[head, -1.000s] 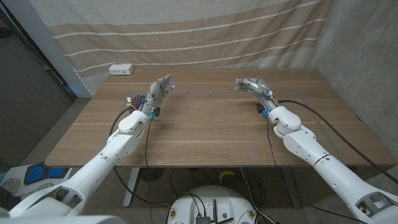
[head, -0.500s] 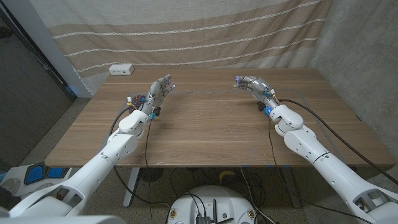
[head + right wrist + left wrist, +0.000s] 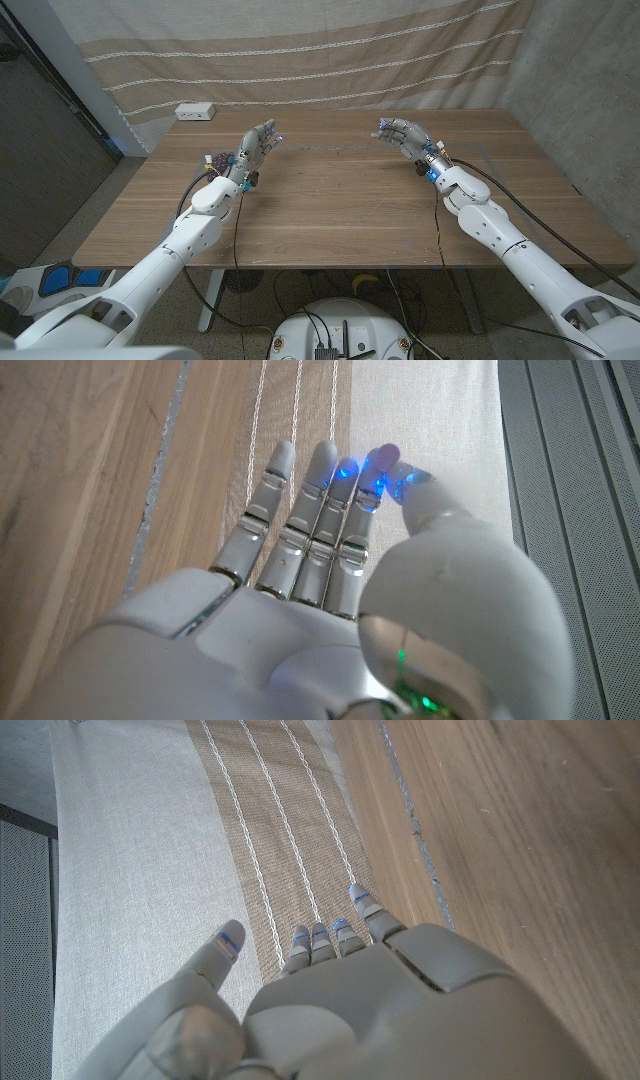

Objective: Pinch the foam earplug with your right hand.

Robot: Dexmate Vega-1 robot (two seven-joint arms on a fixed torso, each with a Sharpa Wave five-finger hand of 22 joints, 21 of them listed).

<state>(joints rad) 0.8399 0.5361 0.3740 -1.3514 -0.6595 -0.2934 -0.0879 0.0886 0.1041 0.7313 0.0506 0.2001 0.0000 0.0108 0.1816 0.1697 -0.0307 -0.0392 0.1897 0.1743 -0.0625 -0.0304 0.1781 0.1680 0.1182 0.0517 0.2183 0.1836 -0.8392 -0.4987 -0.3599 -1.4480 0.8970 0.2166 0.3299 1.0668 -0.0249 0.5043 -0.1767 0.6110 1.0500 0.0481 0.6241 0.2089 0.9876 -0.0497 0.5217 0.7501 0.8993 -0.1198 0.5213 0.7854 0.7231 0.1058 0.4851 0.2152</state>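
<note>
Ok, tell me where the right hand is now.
In the head view, the right hand is over the wooden table's far right part, level with the left hand across from it.

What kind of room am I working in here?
Probably a lab or test room, not a home: a bare wooden table stands against a striped fabric backdrop, with a rough concrete wall on the right and a white power strip on the table's far edge.
</note>
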